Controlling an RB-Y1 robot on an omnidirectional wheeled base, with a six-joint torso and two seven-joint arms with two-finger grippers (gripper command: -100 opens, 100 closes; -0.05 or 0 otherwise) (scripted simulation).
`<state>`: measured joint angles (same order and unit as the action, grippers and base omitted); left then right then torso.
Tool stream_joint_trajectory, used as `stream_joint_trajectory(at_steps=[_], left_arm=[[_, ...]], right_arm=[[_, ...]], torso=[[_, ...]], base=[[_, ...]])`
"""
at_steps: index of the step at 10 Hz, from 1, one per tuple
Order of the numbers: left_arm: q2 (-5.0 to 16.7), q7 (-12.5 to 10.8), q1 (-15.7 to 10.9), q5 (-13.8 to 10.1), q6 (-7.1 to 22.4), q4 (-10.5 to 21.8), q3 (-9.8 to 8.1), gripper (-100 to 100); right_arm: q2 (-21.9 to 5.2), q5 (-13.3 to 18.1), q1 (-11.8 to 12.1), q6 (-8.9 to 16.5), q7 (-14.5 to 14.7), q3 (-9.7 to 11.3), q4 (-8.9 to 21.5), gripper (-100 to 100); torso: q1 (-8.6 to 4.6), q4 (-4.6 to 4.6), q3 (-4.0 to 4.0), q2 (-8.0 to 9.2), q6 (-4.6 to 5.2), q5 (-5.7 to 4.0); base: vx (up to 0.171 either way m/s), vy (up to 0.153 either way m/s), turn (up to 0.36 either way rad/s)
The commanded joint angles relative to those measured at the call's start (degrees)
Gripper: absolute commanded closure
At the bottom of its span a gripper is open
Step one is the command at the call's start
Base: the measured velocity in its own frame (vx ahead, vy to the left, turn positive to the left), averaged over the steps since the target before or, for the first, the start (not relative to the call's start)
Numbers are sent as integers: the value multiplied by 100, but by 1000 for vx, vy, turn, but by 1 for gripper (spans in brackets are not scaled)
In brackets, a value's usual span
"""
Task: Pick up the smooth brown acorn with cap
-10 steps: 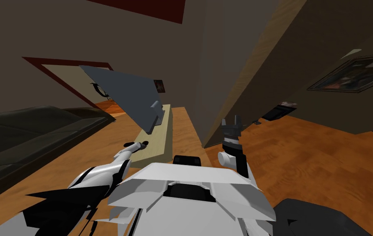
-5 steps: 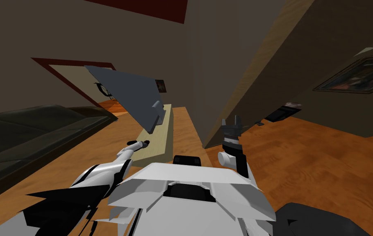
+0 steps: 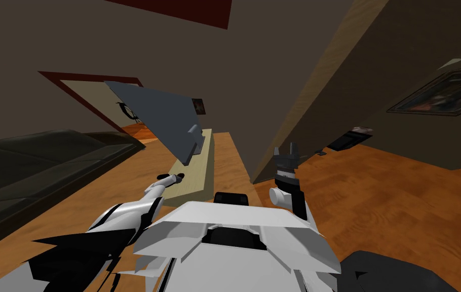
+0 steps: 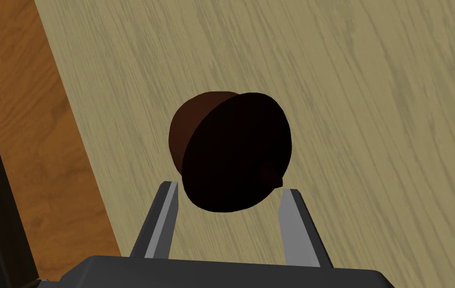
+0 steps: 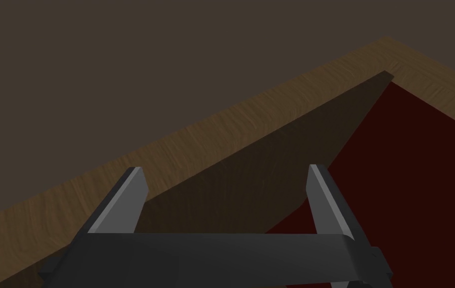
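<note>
A dark brown acorn (image 4: 231,150), smooth with a rounded cap, sits on a pale wooden stand (image 4: 371,100). My left gripper (image 4: 227,189) is at it, and its two fingers press the acorn's lower sides, set narrower than open. In the head view the left gripper (image 3: 176,177) reaches over the near end of the stand (image 3: 196,172). My right gripper (image 3: 285,150) is raised to the right of the stand, open with nothing between its fingers (image 5: 131,200).
A flat grey screen (image 3: 158,116) stands on the stand's far part. A dark sofa (image 3: 37,162) lies to the left across the orange wood floor (image 4: 31,125). A wall corner (image 3: 285,101) rises just right of the stand.
The head view shifted slightly between one second and half a second ago, which is my own move. Since then nothing has visibly changed.
</note>
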<state>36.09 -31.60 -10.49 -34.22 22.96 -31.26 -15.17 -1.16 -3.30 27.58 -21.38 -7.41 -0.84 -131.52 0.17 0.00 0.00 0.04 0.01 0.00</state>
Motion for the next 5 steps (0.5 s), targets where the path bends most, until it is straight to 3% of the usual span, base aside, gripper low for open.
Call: stream_joint_trajectory(at_steps=[1,2,3,4,5], left_arm=[[0,0,0,0,0,0,0,0],[5,142,123,-2,88,-85,-274,100],[18,352,211,-54,140,-90,-423,100],[18,352,211,-54,140,-90,-549,100],[31,561,299,-105,192,-95,-735,100]], right_arm=[[0,0,0,0,0,0,0,0],[0,0,0,0,0,0,0,0],[0,0,-1,0,0,1,0,0],[0,0,-1,0,0,1,0,0],[0,0,0,0,0,0,0,0]], torso=[[0,0,0,0,0,0],[-1,0,0,0,0,0],[-7,2,1,1,5,-1],[-15,2,1,1,11,2],[-14,0,1,1,4,2]], base=[[0,0,0],[-2,-20,-144],[-8,-37,-212],[-8,-32,-46],[-7,-34,-97]])
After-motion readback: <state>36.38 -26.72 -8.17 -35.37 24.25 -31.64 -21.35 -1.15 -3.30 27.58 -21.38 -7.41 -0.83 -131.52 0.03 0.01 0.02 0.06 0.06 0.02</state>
